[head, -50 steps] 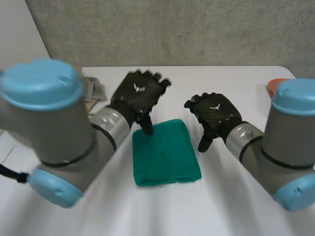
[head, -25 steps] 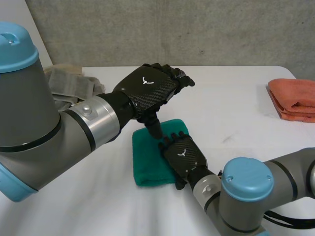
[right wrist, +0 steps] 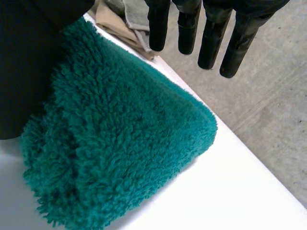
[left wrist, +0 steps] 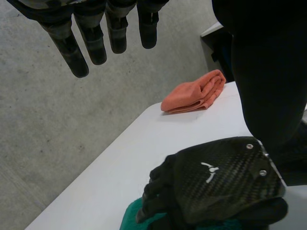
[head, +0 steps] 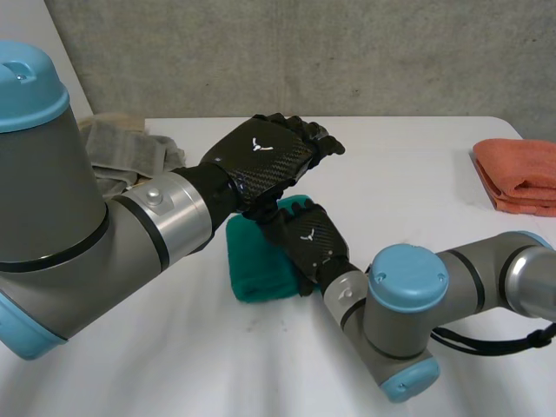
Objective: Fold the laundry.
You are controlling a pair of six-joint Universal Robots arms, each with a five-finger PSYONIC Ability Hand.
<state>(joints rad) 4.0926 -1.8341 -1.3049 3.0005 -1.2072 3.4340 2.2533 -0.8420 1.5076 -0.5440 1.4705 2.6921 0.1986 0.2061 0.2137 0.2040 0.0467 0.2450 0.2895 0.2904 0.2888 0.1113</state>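
Observation:
A folded green towel [head: 254, 276] lies on the white table [head: 408, 174] in front of me. My right hand [head: 305, 241] rests on its right half, palm down, fingers [right wrist: 207, 36] straight and reaching toward the towel's [right wrist: 120, 143] far edge. My left hand [head: 268, 160] hovers just above and behind the right hand [left wrist: 220, 177], open, its straight fingers [left wrist: 96, 36] touching nothing. In the left wrist view the towel's [left wrist: 130, 218] edge peeks out beside the right hand.
A folded orange towel [head: 519, 175] [left wrist: 194, 93] sits at the table's far right edge. A heap of grey and beige cloth [head: 122, 149] [right wrist: 122, 19] lies at the far left, behind my left arm. A concrete wall stands behind the table.
My right hand has swung in from the right onto the green towel and slid toward its far edge. The towel has shifted slightly left. The left hand moved right and up, then held.

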